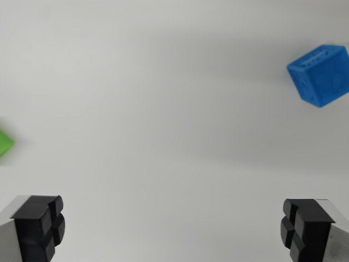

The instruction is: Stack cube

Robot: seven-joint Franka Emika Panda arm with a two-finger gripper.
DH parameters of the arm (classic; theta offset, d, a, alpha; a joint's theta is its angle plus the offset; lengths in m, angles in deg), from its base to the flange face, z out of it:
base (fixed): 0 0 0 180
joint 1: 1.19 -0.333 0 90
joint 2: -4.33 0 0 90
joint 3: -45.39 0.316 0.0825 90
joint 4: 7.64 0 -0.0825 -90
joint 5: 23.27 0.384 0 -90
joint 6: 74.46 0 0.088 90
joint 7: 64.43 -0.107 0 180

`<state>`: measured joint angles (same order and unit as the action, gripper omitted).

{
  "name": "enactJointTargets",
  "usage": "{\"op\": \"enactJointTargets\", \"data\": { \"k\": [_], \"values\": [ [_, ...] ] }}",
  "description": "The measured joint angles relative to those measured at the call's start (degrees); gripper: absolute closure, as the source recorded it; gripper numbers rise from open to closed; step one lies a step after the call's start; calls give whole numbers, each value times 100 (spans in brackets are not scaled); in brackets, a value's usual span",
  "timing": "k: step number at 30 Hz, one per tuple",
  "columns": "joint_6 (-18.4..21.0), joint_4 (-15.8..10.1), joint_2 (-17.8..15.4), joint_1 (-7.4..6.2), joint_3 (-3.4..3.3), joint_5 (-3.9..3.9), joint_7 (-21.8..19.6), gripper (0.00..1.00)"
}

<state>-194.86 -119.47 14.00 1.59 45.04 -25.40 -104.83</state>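
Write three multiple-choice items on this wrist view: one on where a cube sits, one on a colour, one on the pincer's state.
1. Where is the blue cube?
A. At the wrist view's upper right
B. Between the pincer's fingers
C. On top of the green cube

2. What colour is the object cut off by the wrist view's left edge?
A. Red
B. Green
C. Yellow

3. How does the pincer stand?
A. Shut on the blue cube
B. Shut on nothing
C. Open, holding nothing

Answers: 1 A, the blue cube lies alone on the white table at upper right. 2 B, the green cube shows only a corner. 3 C, the fingers stand wide apart over bare table.
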Motion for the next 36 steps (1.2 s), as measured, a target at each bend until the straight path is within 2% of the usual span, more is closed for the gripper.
{"op": "enactJointTargets", "data": {
  "k": [20, 36],
  "values": [
    [-403, 33, 405, 356, -47, 38, 1165, 0],
    [-741, 236, 923, 759, -53, 84, 2399, 0]
  ]
}}
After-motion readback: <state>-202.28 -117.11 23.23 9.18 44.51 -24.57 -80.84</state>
